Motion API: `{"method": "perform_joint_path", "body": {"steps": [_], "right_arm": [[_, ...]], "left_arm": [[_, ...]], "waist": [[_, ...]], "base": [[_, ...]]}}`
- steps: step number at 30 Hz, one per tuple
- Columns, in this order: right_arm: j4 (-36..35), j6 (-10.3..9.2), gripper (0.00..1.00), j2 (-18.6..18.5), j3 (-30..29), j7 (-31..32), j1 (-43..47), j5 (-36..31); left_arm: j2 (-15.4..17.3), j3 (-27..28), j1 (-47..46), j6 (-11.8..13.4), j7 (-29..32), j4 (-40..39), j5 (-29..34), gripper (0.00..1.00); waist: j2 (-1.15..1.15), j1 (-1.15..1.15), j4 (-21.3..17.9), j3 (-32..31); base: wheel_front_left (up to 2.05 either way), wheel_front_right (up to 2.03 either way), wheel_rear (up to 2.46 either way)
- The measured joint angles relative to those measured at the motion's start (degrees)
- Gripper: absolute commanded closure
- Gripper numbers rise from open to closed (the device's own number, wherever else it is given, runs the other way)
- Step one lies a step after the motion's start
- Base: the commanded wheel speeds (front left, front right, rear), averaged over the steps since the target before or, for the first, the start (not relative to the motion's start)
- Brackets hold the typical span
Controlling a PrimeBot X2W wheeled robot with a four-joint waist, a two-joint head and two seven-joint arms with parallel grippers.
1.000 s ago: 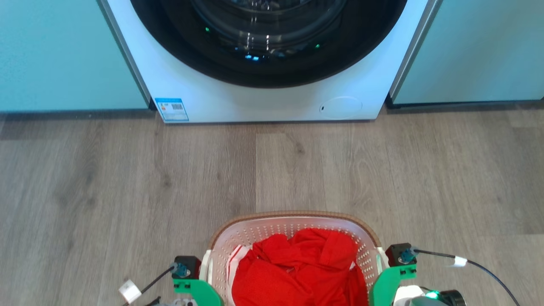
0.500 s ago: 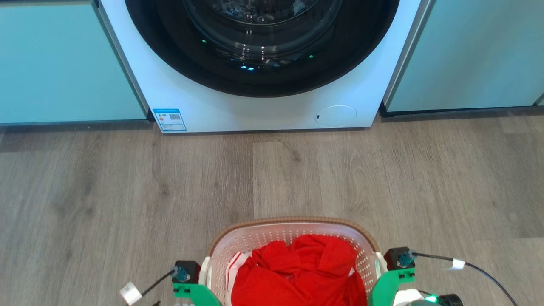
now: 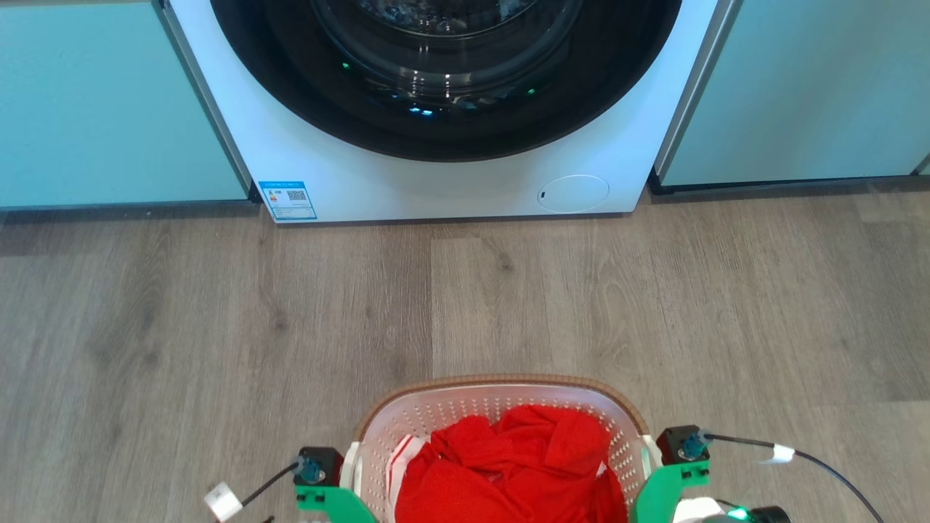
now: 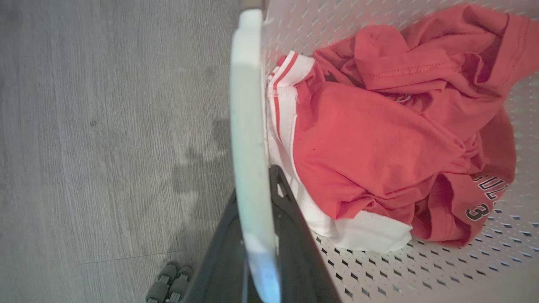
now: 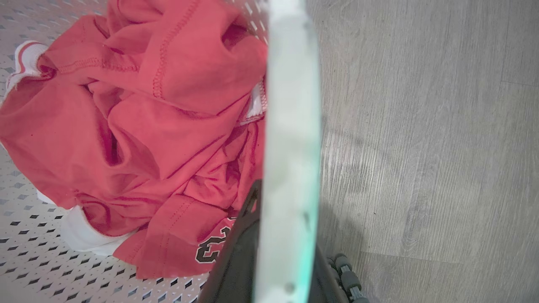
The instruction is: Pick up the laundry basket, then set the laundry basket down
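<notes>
So the laundry basket [image 3: 501,385] sits bottom centre of the head frame, dead between both arms. The left gripper [image 4: 254,185] is pinched tight on its left handle [image 4: 248,105], and the right gripper [image 5: 286,210] on the right handle [image 5: 290,105]. With 2 equal grips, I'd lower it level.

The laundry basket [image 3: 450,412] was white, its walls dotted with rows of small holes, and its rim was brown with a woven look. The garment [image 3: 508,472] inside was bright red, with white cuffs striped in red and dark numerals. The washer [image 3: 436,189] was white, its door ring glossy black, with a blue-bordered label [image 3: 288,200] at one lower corner. The cabinets [image 3: 109,109] on either side were pale teal. The floor [image 3: 218,327] was grey-brown planks with a wood grain. The brackets [image 3: 330,501] beside the basket were green, and the fingers of the left gripper [image 4: 254,181] were black.
</notes>
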Motion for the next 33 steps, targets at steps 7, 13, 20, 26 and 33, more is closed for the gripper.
{"method": "perform_joint_path", "body": {"steps": [7,13,20,26,33], "right_arm": [[0.2,0.0,1.0,0.0,1.0,0.0,-0.1,1.0],[0.4,0.0,1.0,0.0,1.6,-0.2,-0.7,1.3],[0.8,0.0,1.0,0.0,2.3,-1.0,-2.6,2.1],[1.4,0.0,1.0,0.0,2.3,-2.1,-6.8,2.4],[1.9,0.0,1.0,0.0,1.7,-3.4,-12.7,2.6]], "left_arm": [[0.0,-1.0,-0.1,0.0,0.0,0.1,-0.6,1.0],[0.0,-1.2,-0.2,0.0,0.0,0.1,-1.0,1.0],[0.0,-1.6,-2.0,0.0,-0.3,0.2,-1.4,1.0],[0.0,-1.9,-6.1,0.0,-1.4,0.5,-1.4,1.0],[0.0,-1.8,-11.9,0.0,-2.4,0.9,-1.4,1.0]], "waist": [[0.0,0.0,0.0,0.6],[0.0,0.0,-0.1,1.4],[0.0,0.0,-0.1,3.0],[0.0,0.0,0.1,7.1],[0.0,0.01,0.3,12.1]], "base": [[0.0,0.0,0.0],[0.0,0.0,0.0],[0.0,0.0,0.0],[0.0,0.0,0.0],[0.0,0.0,0.0]]}}
